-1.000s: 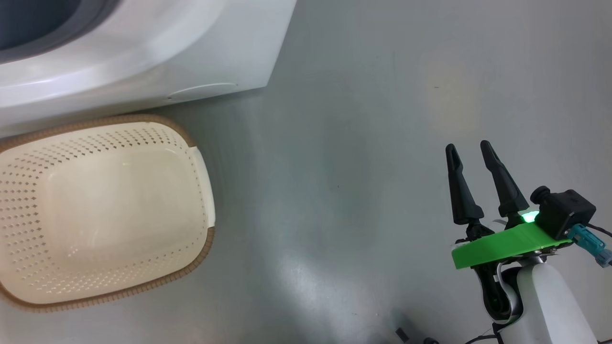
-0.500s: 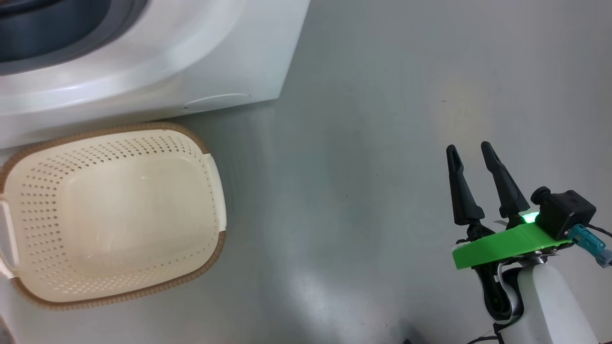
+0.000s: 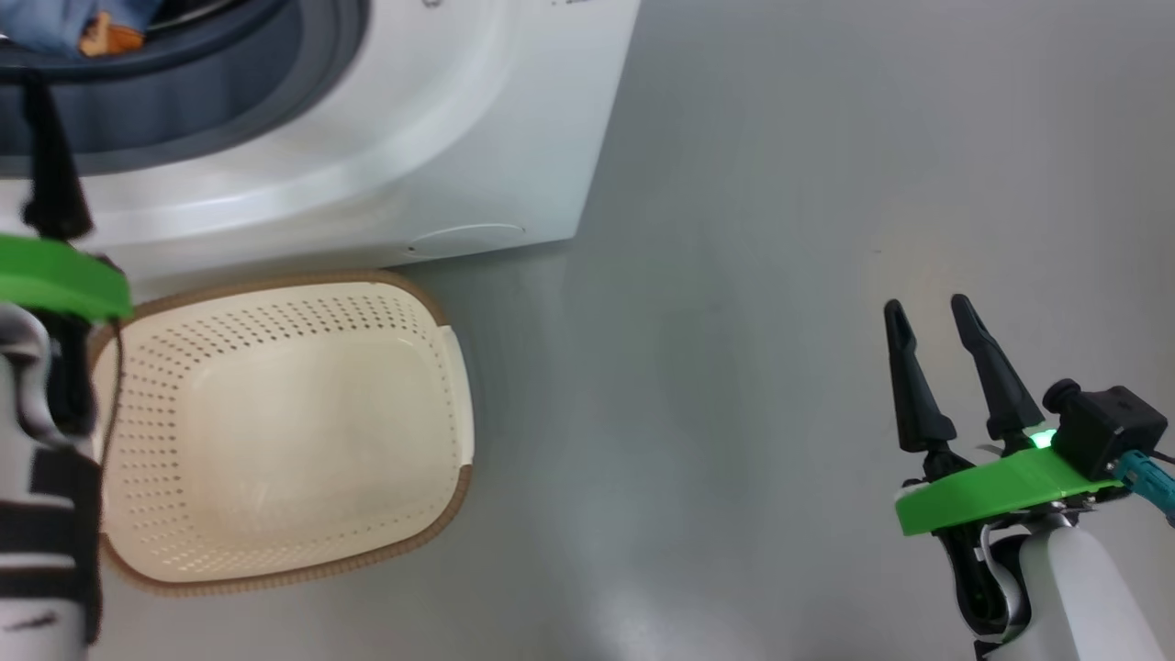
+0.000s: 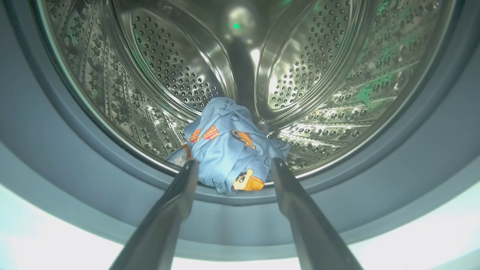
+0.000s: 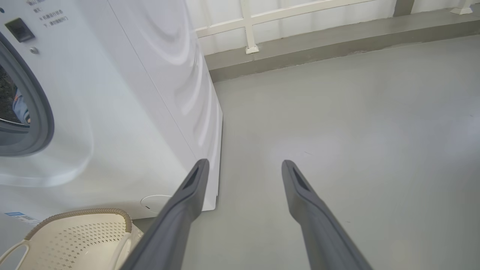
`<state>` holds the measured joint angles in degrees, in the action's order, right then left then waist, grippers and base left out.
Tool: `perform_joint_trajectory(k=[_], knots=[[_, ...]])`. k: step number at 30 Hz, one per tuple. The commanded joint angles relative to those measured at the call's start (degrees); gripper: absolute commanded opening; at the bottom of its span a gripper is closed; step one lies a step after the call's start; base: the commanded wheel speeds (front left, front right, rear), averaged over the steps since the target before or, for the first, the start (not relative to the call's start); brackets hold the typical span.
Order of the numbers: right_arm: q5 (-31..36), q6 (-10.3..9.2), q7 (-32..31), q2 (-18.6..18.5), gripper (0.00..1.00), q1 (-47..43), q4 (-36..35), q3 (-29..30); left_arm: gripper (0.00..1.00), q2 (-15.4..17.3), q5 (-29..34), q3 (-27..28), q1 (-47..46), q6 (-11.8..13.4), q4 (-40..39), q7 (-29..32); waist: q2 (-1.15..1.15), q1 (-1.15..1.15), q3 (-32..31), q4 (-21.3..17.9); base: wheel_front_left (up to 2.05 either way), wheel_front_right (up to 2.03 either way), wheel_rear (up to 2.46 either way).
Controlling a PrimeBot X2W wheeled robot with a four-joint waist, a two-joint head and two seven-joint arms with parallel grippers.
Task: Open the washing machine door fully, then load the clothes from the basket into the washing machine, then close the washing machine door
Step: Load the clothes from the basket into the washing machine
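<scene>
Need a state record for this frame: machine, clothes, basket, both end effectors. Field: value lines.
washing machine: white front loader, opening uncovered
drum: perforated steel, open to the left wrist view
clothes: blue printed bundle inside the drum, at its front lip
basket: on the floor in front of the machine, nothing in it
left end effector: open, aimed into the drum, holding nothing
right end effector: open, over the floor, holding nothing

left fingers (image 4: 169, 210) apart, right fingers (image 5: 179, 212) apart
</scene>
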<state>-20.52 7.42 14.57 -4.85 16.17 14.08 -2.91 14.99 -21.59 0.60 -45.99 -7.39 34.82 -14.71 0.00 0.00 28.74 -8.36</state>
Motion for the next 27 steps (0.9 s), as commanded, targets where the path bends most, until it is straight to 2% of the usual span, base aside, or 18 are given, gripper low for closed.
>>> perform_joint_trajectory(k=[1, 6, 15, 27], knots=[[0.95, 0.07, 0.43, -0.56, 1.0, -1.57, -1.21, -0.9, 1.0, 2.24, -0.16, 1.29, 1.63, -0.1, -1.96, -0.29, 0.0, 0.0, -1.58, 1.52, 0.0, 0.0, 0.0], [0.84, 0.07, 0.43, -1.25, 1.0, -2.34, -0.84, -0.45, 1.0, 0.86, 0.49, 0.52, 7.0, -0.1, -4.75, -0.29, 0.0, 0.0, -3.53, 3.19, 0.0, 0.0, 0.0], [0.02, 0.07, 0.43, -2.57, 1.0, -4.26, 0.04, 0.23, 1.0, -1.83, 2.95, 2.47, 15.97, -0.1, -9.31, -0.29, 0.0, 0.0, -7.81, 5.67, 0.0, 0.0, 0.0], [-0.55, 0.07, 0.43, -4.75, 1.0, -8.37, 0.95, 0.97, 1.0, -3.92, 3.97, 3.84, 26.84, -0.1, -14.93, -0.29, 0.0, 0.0, -13.71, 8.23, 0.0, 0.0, 0.0]])
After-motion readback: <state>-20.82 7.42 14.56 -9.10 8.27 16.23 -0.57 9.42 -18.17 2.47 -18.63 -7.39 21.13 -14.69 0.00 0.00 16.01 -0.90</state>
